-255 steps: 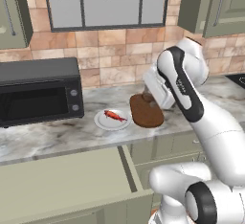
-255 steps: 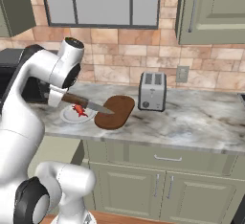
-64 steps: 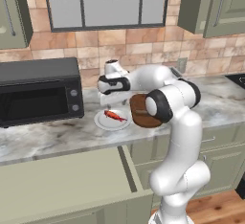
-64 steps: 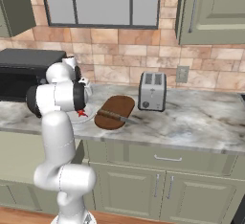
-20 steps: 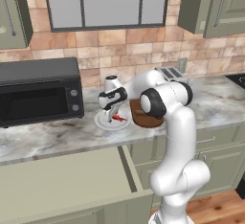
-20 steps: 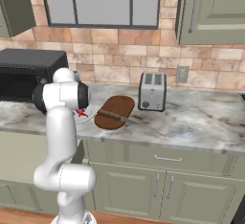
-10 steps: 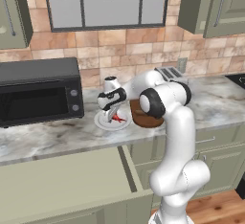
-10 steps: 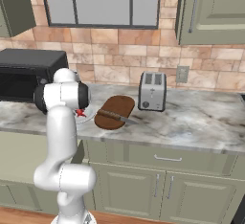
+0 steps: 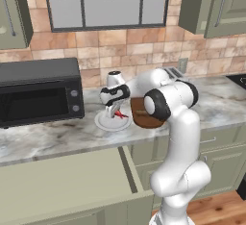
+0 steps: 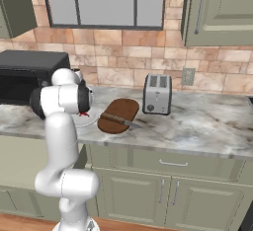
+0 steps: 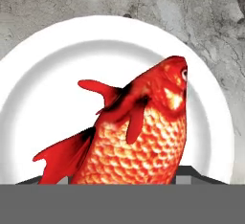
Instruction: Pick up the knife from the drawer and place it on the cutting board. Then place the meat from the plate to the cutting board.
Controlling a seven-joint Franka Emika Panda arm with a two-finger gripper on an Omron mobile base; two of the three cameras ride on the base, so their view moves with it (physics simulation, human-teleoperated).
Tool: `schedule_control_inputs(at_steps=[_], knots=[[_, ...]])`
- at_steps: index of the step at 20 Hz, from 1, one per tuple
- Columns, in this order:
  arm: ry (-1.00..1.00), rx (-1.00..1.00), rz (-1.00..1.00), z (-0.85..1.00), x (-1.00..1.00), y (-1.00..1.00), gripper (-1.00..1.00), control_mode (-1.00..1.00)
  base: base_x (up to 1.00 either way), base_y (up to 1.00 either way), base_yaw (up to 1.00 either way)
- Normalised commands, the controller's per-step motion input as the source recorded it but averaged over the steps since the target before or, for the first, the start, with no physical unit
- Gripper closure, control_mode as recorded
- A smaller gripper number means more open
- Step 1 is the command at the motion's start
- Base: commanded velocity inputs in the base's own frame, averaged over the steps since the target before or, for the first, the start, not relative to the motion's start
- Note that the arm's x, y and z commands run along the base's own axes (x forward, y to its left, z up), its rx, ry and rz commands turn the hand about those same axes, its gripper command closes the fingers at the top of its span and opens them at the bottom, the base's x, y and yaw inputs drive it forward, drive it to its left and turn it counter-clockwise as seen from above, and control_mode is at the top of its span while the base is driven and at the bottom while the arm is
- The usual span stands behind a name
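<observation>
Between the downturned gripper's [image 9: 115,114] jaws, closed around it, sits the meat [image 11: 139,132], low over the plate [image 11: 43,84].

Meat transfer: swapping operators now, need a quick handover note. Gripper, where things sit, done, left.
Gripper: down over the plate, jaws either side of the meat, a red fish; it is gripped and lifted just off the plate.
Knife: lying on the cutting board, blade end over the right edge, next to the toaster.
Drawer: open.
Done: knife placed on the board.
Left: carry the fish over, set it on the board beside the knife.
</observation>
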Motion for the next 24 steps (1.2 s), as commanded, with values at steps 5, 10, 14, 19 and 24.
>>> schedule_control_inputs(at_steps=[5, 10, 14, 19, 24], knots=[[-0.13, 0.01, 0.00, 0.66, 0.00, -0.32, 1.00, -1.00, 0.00, 0.00, 0.00], [-0.13, 0.00, 0.02, 0.51, 0.00, -0.35, 1.00, -1.00, 0.00, 0.00, 0.00], [-0.09, 0.00, 0.04, 0.31, 0.00, -0.38, 1.00, -1.00, 0.00, 0.00, 0.00], [-0.02, 0.00, 0.05, 0.23, 0.08, -0.44, 1.00, -1.00, 0.00, 0.00, 0.00], [0.00, 0.00, 0.05, 0.19, 0.19, -0.51, 1.00, -1.00, 0.00, 0.00, 0.00]])
